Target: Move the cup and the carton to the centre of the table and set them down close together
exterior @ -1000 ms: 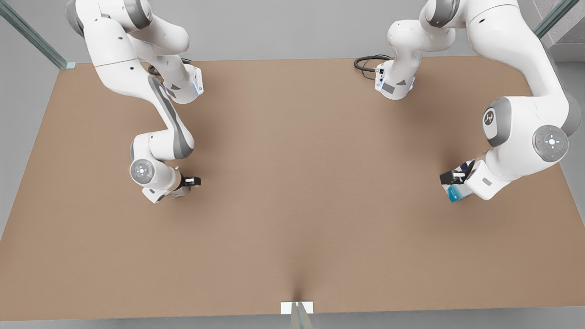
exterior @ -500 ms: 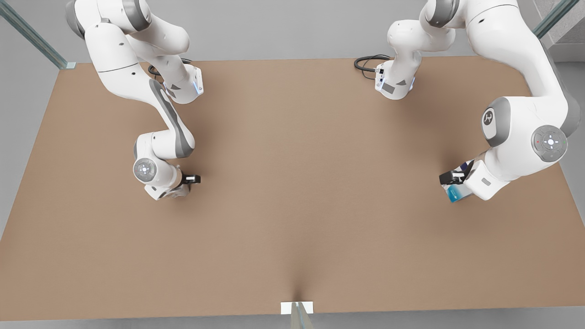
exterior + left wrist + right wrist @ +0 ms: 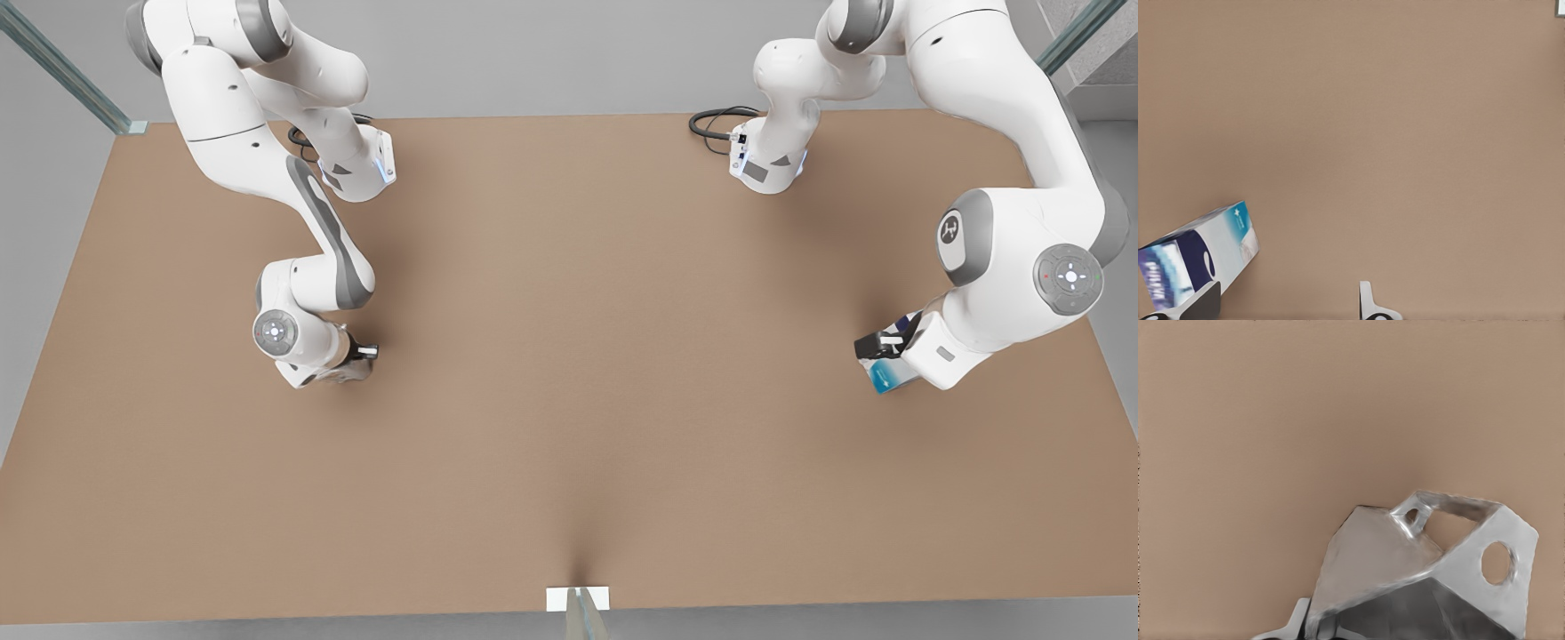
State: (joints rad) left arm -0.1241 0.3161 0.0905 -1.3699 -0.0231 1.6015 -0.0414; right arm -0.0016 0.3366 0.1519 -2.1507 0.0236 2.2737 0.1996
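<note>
The carton [image 3: 1201,257], white with navy print and a turquoise end, lies on the table [image 3: 569,356] at the front view's right. My left gripper [image 3: 1285,305] hangs open over it, one finger [image 3: 1201,303] at the carton's side and the other finger [image 3: 1368,303] well clear. In the front view the carton [image 3: 889,375] pokes out under that left gripper [image 3: 880,348]. The silvery faceted cup [image 3: 1425,580] sits right under my right gripper [image 3: 360,356] at the front view's left. That wrist mostly hides the cup [image 3: 342,373] in the front view.
Both arm bases [image 3: 356,169] [image 3: 769,164] stand at the far edge, with a black cable [image 3: 711,124] beside one. A small white tab [image 3: 578,598] marks the near edge. Bare tabletop stretches across the middle between the two grippers.
The right arm's wrist has shifted slightly toward the front view's left and lower over the cup. The left arm and the carton have not moved.
</note>
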